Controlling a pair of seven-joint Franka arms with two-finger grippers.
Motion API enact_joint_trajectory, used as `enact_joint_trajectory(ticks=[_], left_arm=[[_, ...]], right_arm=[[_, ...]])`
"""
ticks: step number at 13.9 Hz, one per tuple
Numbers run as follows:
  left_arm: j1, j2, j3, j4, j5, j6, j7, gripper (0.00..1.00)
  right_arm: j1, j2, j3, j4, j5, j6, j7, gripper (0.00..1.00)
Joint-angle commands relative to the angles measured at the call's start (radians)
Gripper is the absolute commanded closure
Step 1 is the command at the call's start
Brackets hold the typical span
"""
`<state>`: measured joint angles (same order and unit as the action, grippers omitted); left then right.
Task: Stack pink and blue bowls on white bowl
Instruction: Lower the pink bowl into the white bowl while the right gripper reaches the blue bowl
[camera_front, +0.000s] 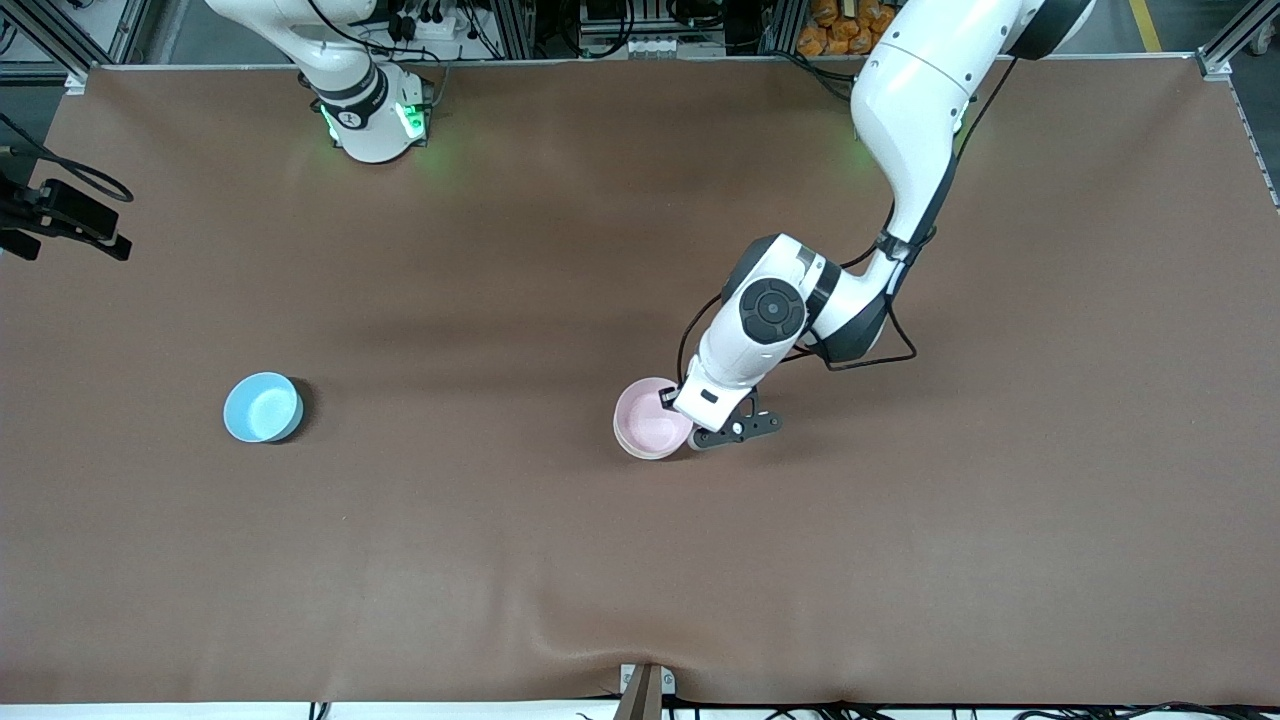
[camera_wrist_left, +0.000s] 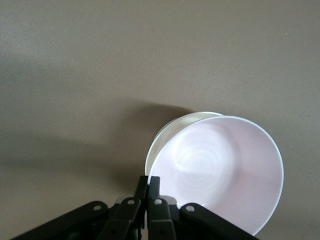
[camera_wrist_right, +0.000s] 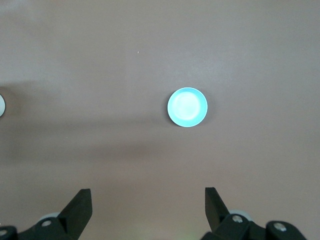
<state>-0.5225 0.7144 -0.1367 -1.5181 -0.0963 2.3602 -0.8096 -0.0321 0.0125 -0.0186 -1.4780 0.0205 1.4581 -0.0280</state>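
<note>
Left arm extended down over mid-table, wrist bent; left gripper (camera_wrist_left: 148, 200) low, fingers pinched together. Right arm waits at its base; right gripper (camera_wrist_right: 148, 207) raised, fingers spread.

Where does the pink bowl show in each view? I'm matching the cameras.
Front view: the pink bowl is mid-table, under the left pincer.
Left wrist view: it fills the lower part, its rim pinched by the left pincer, nested over the white bowl.
Right wrist view: not in it.
Shared landmark: the brown table.
</note>
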Motion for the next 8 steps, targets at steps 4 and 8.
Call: enact_joint_trajectory(ticks=[4,8], left_arm=[[-0.005,0.033,0.006,0.033,0.010,-0.006,-0.003,1.00],[-0.005,0.037,0.006,0.035,0.007,0.002,-0.003,1.00]], right_arm=[[0.057,0.075,0.006,0.010,-0.045,0.002,0.011,0.00],[-0.018,0.219,-0.003,0.025,-0.043,0.115,0.002,0.00]])
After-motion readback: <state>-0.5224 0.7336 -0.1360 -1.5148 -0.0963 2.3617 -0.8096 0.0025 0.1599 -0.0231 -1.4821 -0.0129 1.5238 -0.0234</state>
